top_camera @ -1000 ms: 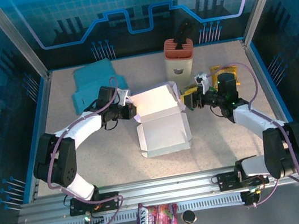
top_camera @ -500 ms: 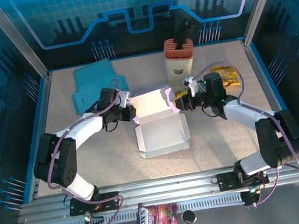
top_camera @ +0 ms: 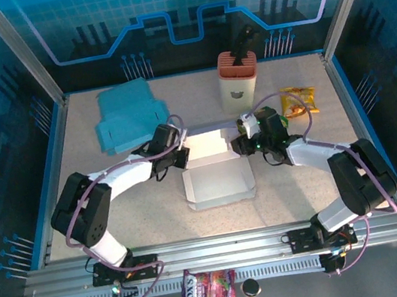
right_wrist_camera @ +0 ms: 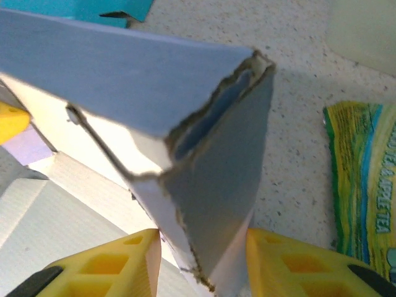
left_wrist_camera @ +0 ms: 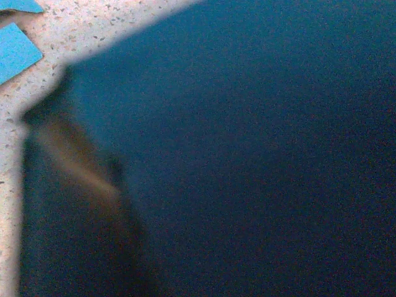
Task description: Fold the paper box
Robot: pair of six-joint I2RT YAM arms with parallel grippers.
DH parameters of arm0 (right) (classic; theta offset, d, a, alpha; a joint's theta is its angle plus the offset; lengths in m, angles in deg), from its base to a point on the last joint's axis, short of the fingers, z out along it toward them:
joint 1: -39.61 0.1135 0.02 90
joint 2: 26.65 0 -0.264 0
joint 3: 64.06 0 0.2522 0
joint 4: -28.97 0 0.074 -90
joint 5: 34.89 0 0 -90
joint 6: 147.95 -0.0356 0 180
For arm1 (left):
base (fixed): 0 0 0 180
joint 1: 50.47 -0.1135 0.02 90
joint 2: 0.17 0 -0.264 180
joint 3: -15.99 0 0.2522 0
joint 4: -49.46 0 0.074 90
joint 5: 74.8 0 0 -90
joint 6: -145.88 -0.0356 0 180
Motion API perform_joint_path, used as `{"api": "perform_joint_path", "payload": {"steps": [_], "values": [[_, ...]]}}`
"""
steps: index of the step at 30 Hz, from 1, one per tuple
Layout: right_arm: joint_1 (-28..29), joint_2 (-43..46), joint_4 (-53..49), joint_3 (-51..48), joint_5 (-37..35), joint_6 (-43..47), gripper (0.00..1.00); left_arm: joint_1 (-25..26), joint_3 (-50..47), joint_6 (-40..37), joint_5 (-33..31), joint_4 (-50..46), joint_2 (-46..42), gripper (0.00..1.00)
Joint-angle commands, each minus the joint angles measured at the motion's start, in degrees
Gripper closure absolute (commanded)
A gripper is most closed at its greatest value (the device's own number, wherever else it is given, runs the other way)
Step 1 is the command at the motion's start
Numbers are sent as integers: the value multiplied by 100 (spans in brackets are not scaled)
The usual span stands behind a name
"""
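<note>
One white paper box lies at the middle of the desk, a speckled beige slab. The box is a shallow rectangular tray with thin folded walls, its lid raised along the far side. From the right wrist, the lid's corner is a hollow fold, matt grey-blue outside and white inside, with ragged cut edges.

Two arms, one tool each. The left tool is at the lid's left end, pressed together. Whether paper lies between cannot be told, as its wrist view is a dark blur. The right tool is at the lid's right end, closing around that corner. Its two yellow plastic fingers, moulded with hollows, stand apart on either side of the fold.

Toward the far left corner: blue card, flat and matt, apparently two overlapping sheets. Near the far edge, right of centre: one block, cream with an orange cap and a black handle standing out. Right of it: one glossy yellow packet, crinkled. Off the desk, past the near rail: one bright sweet bag and one small black round knob.
</note>
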Motion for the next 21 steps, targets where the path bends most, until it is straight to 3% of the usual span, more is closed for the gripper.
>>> {"api": "perform_joint_path", "payload": {"steps": [1,8,21], "values": [[112,-107,520,-123,-361,-105,59,267,-223,-115,-611,422,-41,100],[303,-156,969,-377,-808,-149,59,546,-640,14,-1032,1047,-56,100],[519,-487,2165,-766,-1504,-185,64,734,-778,42,-1316,1141,32,100]]}}
